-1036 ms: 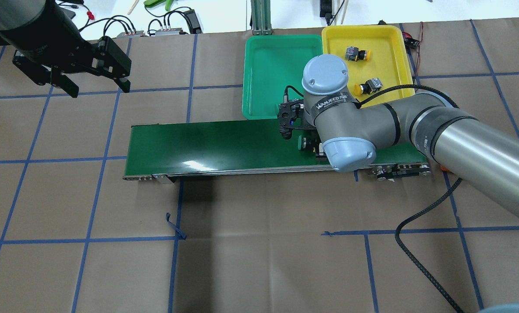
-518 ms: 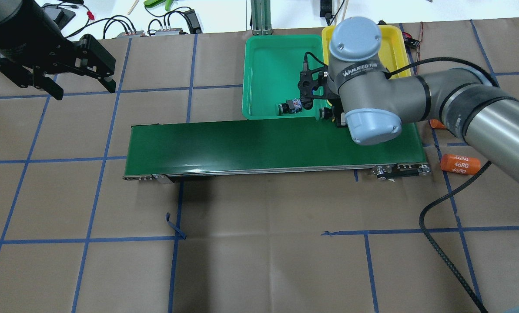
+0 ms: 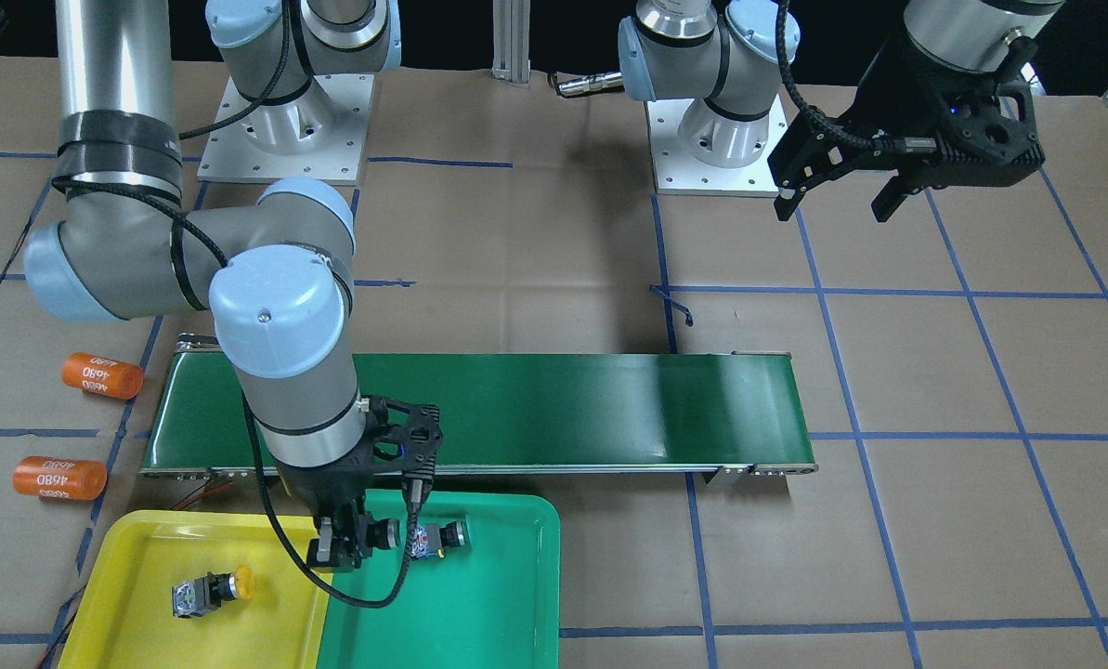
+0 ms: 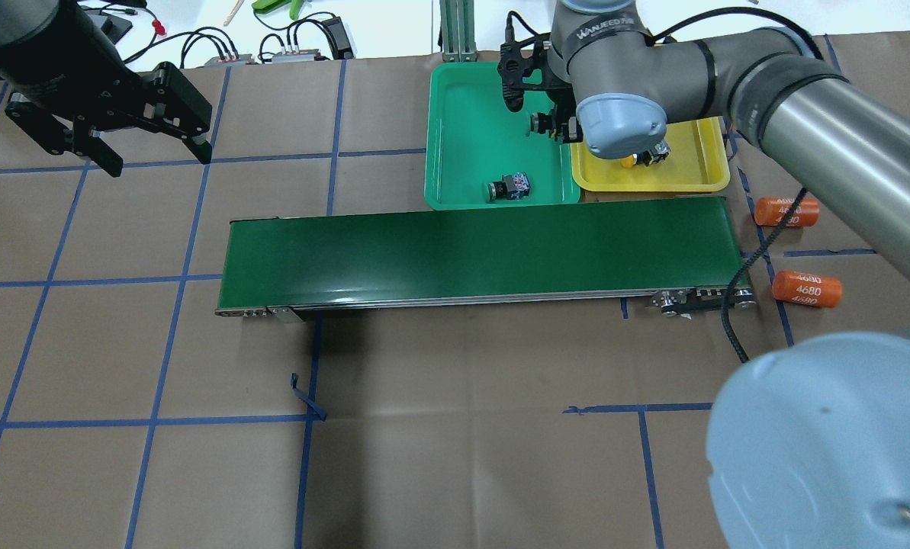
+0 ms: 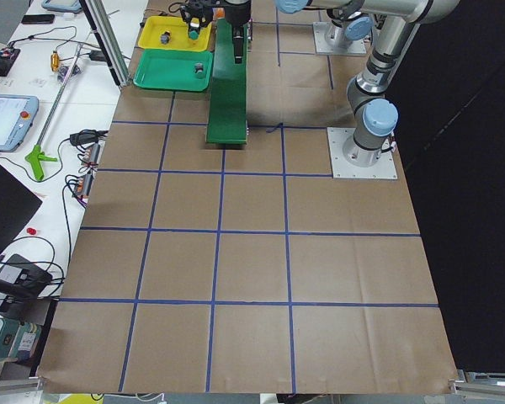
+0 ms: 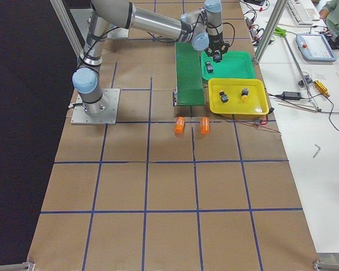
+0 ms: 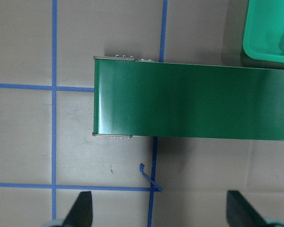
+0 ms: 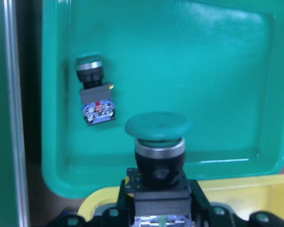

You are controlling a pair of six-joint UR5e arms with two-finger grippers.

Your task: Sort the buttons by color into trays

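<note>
Moved further over green tray (image 4: 470,107): my R gripper (image 8: 159,208) clamps last green button (image 8: 159,130); 3 others (image 4: 509,187) sorted; L gripper (image 4: 153,149) wide.

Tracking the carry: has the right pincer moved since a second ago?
Yes. The right pincer, shut on a green-capped push-button, went forward from above the dark green conveyor belt to above the shallow green plastic tray.
</note>
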